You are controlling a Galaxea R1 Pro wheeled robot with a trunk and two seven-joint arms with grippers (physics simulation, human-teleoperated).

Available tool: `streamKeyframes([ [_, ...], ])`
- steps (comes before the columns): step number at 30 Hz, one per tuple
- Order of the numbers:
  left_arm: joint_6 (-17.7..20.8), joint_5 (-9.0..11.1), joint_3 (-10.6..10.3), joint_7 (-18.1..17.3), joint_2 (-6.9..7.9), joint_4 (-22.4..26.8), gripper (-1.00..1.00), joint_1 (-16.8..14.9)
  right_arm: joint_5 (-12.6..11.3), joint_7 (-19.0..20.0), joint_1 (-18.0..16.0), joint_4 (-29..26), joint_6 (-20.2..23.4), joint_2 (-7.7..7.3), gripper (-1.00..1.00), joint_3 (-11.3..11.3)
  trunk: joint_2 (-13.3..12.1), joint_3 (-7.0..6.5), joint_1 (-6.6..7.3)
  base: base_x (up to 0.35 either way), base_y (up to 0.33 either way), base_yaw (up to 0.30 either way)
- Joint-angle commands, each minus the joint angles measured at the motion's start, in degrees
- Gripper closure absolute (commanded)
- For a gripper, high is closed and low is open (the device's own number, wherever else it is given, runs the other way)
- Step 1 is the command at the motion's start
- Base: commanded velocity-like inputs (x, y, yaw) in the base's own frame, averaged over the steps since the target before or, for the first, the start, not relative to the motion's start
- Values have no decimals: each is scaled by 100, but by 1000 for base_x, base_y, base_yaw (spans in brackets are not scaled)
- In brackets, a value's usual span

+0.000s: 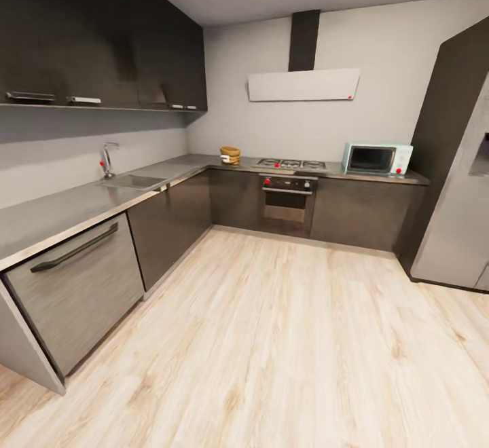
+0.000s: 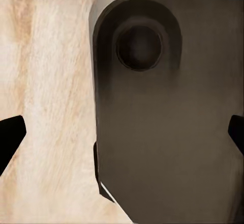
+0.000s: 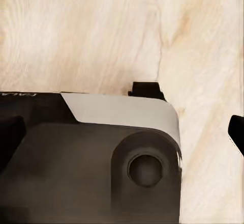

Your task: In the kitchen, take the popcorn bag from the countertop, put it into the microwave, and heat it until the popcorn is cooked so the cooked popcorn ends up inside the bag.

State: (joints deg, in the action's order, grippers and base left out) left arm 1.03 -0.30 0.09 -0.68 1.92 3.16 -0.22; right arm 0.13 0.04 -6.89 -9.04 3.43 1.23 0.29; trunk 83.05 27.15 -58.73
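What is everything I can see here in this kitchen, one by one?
popcorn bag: one, tan-brown, on the countertop left of the hob
countertop: one, grey metal, L-shaped along two walls
microwave: one, pale mint-blue, on the far counter by the fridge
hob: one, steel, over the oven
oven: one, black, under the hob
sink: one, steel, tap behind it
fridge: one, steel, right edge
floor: light wood planks
left hand: dark fingertips wide apart, above the floor and the robot's grey base
right hand: same, open
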Motion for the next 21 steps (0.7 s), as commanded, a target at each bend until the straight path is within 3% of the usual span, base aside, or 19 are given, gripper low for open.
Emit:
streamKeyframes([
  [1,119,-4,2,-9,-1,128,-100,-25,-1,-1,-69,-90,119,-29,-100,1,3,10,0,0,0,-257],
  [6,961,5,8,5,-7,992,-100,-444,-19,-15,-426,-870,386,-145,-100,-30,3,26,0,0,0,-258],
  [8,1437,73,17,12,-14,1510,-100,-763,-24,-22,-716,-1275,897,-153,-100,-36,3,33,0,0,0,-239],
  [10,1909,263,26,28,-70,2151,-100,-1099,-29,-19,-1148,-1776,1780,-181,-100,-52,3,40,0,0,0,-189],
  [11,2303,363,26,35,-146,2634,-100,-1339,-34,-16,-1388,-2239,2305,-225,-100,-60,3,44,0,0,0,-181],
  [14,3090,448,39,45,-357,4037,-100,-1718,-36,-14,-1603,-3830,2808,-277,-100,-80,3,60,0,0,0,-185],
  [15,3351,460,37,83,-463,4837,-100,-1741,-33,-10,-1631,-4647,2961,-293,-100,-221,3,67,0,0,0,-172],
  [18,3654,487,30,141,-600,6047,-100,-1482,-23,3,-1662,-6033,3318,-317,-100,-588,3,90,0,0,0,-160],
  [19,3678,492,23,145,-638,6251,-100,-1356,-19,4,-1668,-6570,3383,-320,-100,-648,3,98,0,0,0,-155],
  [20,3700,505,13,145,-717,6458,-100,-1200,-17,-2,-1673,-7622,3437,-324,-100,-740,3,106,0,0,0,-168],
  [21,3699,511,13,141,-743,6481,-100,-1171,-18,-6,-1676,-7873,3424,-324,-100,-780,3,114,0,34,0,-173],
])
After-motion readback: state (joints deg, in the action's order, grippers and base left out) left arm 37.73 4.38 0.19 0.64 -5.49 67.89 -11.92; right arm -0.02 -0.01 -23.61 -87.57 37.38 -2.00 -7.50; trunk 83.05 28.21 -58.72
